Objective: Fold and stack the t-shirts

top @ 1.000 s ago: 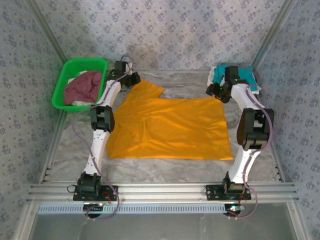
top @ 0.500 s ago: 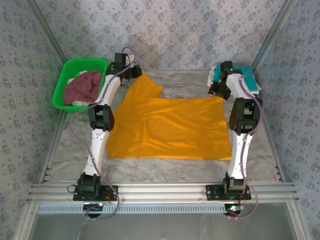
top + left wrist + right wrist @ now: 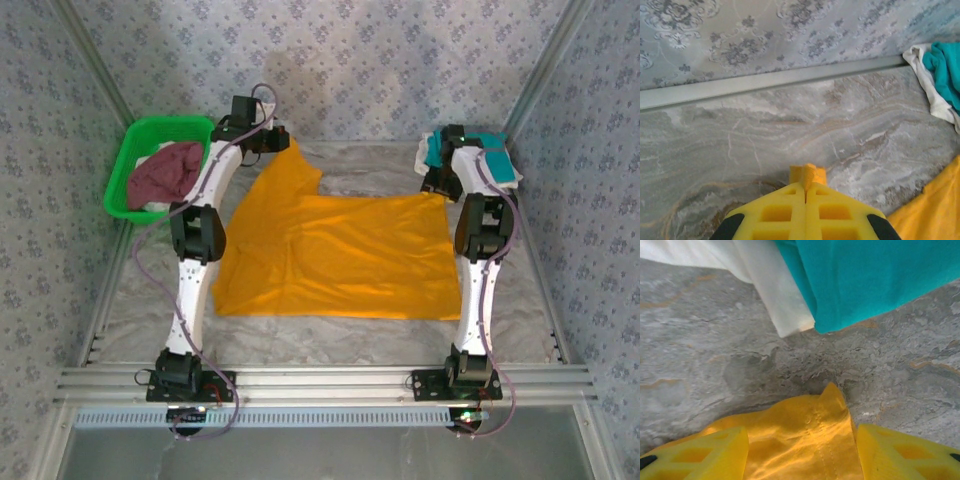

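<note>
The orange t-shirt lies spread on the table's middle. My left gripper is at the shirt's far left corner, shut on a small fold of the orange cloth; in the left wrist view the left gripper has its jaws pressed together. My right gripper is over the shirt's far right corner, open. In the right wrist view the corner of the orange t-shirt lies between the spread yellow fingers. A teal t-shirt on a white t-shirt lies just beyond.
A green basket at the back left holds a maroon t-shirt. The teal and white pile sits at the back right corner. A metal rail runs along the patterned back wall.
My left gripper has moved toward the back wall, drawing the shirt's far left corner with it. The right gripper has come down low over the shirt's far right corner.
</note>
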Robot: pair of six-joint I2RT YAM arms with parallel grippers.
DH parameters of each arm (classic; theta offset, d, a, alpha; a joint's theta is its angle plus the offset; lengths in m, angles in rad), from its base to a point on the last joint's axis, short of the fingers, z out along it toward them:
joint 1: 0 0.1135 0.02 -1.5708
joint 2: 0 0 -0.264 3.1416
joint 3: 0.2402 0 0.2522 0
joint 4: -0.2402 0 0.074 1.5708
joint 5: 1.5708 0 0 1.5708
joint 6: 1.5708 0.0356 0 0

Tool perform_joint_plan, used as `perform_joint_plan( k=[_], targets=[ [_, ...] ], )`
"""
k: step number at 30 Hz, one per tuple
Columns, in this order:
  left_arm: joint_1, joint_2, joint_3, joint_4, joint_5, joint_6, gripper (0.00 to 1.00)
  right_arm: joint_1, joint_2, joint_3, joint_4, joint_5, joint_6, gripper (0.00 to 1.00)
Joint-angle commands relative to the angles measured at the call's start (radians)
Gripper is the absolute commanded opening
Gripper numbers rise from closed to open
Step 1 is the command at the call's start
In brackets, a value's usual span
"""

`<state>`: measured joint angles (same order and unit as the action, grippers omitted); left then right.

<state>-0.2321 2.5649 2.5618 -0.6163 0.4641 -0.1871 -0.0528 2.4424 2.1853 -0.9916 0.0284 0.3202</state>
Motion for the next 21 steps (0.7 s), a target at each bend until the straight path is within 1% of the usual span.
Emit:
perform_joint_plan(
  k=[1, 3, 5, 8, 11, 13, 15, 17, 21],
  targets=[
    [-0.012, -0.129, -0.116, 0.048, 0.018, 0.053, 0.0, -0.008, 0.03, 0.039, -0.03, -0.02, -0.011, 0.58],
    [-0.016, -0.165, -0.169, 0.049, 0.013, 0.062, 0.0, -0.009, 0.035, 0.04, -0.021, -0.022, -0.012, 0.55],
    [-0.02, -0.199, -0.219, 0.056, -0.011, 0.075, 0.0, -0.011, 0.039, 0.04, -0.014, -0.021, -0.011, 0.47],
    [-0.02, -0.239, -0.262, 0.066, -0.029, 0.08, 0.0, -0.011, 0.046, 0.045, -0.01, -0.019, -0.014, 0.4],
    [-0.022, -0.282, -0.311, 0.09, -0.023, 0.082, 0.0, -0.011, 0.048, 0.05, -0.013, -0.018, -0.016, 0.34],
    [-0.028, -0.316, -0.355, 0.106, -0.022, 0.098, 0.0, -0.01, 0.044, 0.052, -0.016, -0.015, -0.017, 0.26],
    [-0.032, -0.351, -0.407, 0.119, -0.027, 0.108, 0.0, -0.006, 0.038, 0.052, -0.023, -0.005, -0.019, 0.21],
    [-0.03, -0.407, -0.5, 0.165, -0.029, 0.11, 0.0, -0.001, 0.026, 0.05, -0.025, 0.013, -0.023, 0.11],
    [-0.026, -0.53, -0.698, 0.264, -0.079, 0.138, 0.0, 0.006, -0.008, 0.038, -0.027, 0.037, -0.028, 0.0]
  ],
)
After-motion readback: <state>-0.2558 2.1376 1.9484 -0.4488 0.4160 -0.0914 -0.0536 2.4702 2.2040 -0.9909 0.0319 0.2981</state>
